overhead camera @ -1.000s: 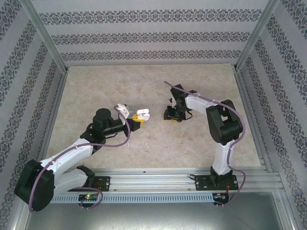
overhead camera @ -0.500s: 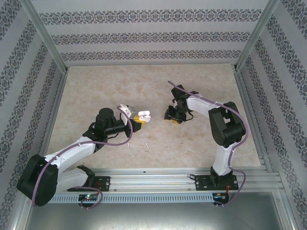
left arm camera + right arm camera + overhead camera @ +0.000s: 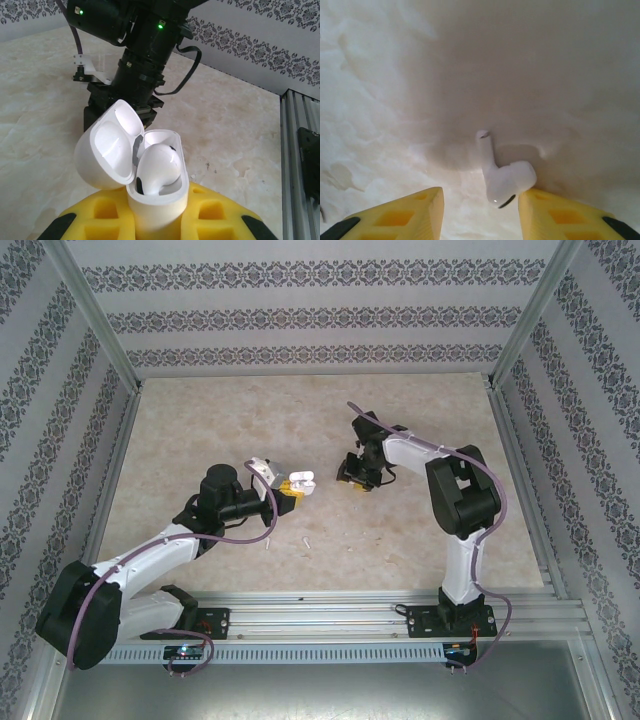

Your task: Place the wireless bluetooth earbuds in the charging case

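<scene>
Your left end effector clamps the open charging case steady for loading, while the right end effector, half-parted, straddles an earbud.

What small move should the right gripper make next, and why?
Probably close the right gripper on the loose earbud. The gripper is open, and that earbud lies on the table between its fingers, close to one of them. The left gripper holds the open charging case, with a seated earbud and seemingly room for another.
</scene>
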Robot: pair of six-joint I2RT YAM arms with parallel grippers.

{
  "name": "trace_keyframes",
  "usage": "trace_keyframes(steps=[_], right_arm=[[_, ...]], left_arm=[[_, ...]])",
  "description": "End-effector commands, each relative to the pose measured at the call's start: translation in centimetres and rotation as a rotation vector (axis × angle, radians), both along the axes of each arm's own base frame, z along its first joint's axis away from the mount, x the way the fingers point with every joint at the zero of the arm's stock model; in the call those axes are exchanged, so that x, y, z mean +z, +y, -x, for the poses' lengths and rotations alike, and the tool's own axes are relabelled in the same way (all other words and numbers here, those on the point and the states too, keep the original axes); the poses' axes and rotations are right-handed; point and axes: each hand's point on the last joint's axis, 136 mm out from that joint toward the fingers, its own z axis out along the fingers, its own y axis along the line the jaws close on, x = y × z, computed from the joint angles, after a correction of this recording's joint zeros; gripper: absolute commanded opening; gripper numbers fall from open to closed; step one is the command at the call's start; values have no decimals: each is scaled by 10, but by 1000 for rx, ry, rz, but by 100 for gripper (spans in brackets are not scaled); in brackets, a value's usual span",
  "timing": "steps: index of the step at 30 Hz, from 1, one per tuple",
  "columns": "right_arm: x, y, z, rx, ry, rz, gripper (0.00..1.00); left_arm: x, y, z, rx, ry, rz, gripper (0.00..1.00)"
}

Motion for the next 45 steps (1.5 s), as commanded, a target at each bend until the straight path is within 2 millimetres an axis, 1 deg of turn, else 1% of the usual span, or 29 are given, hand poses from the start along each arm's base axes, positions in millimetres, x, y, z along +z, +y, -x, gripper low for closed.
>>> trace_keyframes(steps=[1,8,12,15,18,21,24,27,30,32,38,45], right_arm=[[2,5,-7,31,-1,30,44],[12,4,-27,82,-17,86,44],[24,-1,-33,113,-36,127,44],[29,-6,-38,133,-56,151,43],[31,-7,-46,176,-67,141,43],[29,-6,-57,239,-78,137,42],[20,-3,-67,286,-62,126,42],[12,3,-71,315,-47,106,42],[4,6,-69,337,-26,98,42],[1,6,-63,347,-13,97,42],[-2,7,-47,347,-2,76,42],[-5,2,-24,333,24,74,42]], left_arm=[[16,0,0,-10,-48,15,0],[20,2,0,-5,-61,12,0],[19,2,0,-5,-60,8,0],[19,2,0,-4,-60,8,0],[18,2,1,-10,-57,9,0],[19,2,1,-8,-55,14,0],[18,1,0,-6,-53,20,0],[17,1,-2,-3,-51,25,0],[18,0,-2,-3,-52,32,0],[18,0,-2,-3,-51,33,0],[19,1,0,-5,-54,26,0],[19,1,0,-6,-49,34,0]])
